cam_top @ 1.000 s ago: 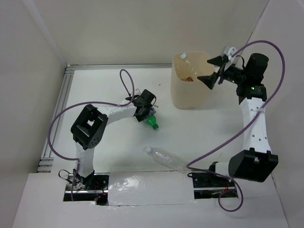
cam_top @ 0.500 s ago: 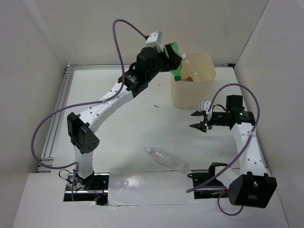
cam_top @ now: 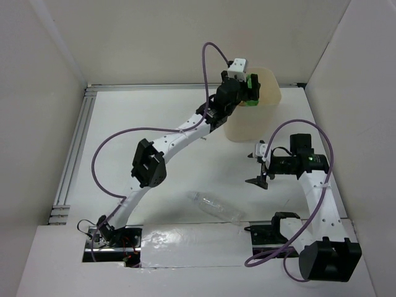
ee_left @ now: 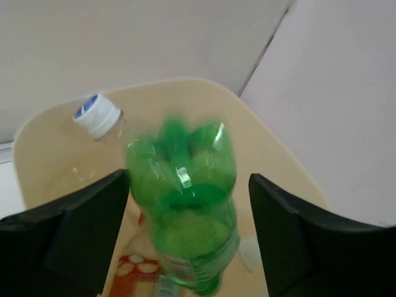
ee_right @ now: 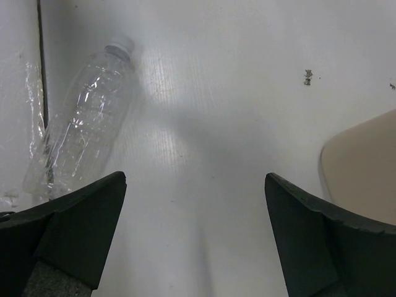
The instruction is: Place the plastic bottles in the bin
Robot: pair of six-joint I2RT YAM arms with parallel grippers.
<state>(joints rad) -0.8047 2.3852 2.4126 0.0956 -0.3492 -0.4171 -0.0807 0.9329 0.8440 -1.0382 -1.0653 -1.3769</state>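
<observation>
My left gripper [cam_top: 248, 84] hangs over the beige bin [cam_top: 247, 127], jaws wide apart. A green bottle [ee_left: 182, 204] shows blurred between them, base toward the camera, with a clear gap to the right finger; it points down into the bin [ee_left: 266, 142]. Inside lie a clear bottle [ee_left: 96, 115] with a white cap and a red-labelled one [ee_left: 133, 266]. My right gripper [cam_top: 257, 168] is open and empty above the table, in front of the bin [ee_right: 362, 164]. A larger clear bottle [cam_top: 216, 207] lies on the table near the front edge, left of my right gripper [ee_right: 195, 179] in the right wrist view [ee_right: 80, 139].
An aluminium rail [cam_top: 71, 154] runs along the table's left side, and white walls close in the back and both sides. A strip covered in clear film [cam_top: 192, 244] lies along the front edge between the arm bases.
The left arm lifted the green bottle from the table to above the bin, and its jaws have spread. The right arm came away from the bin, down and nearer.
</observation>
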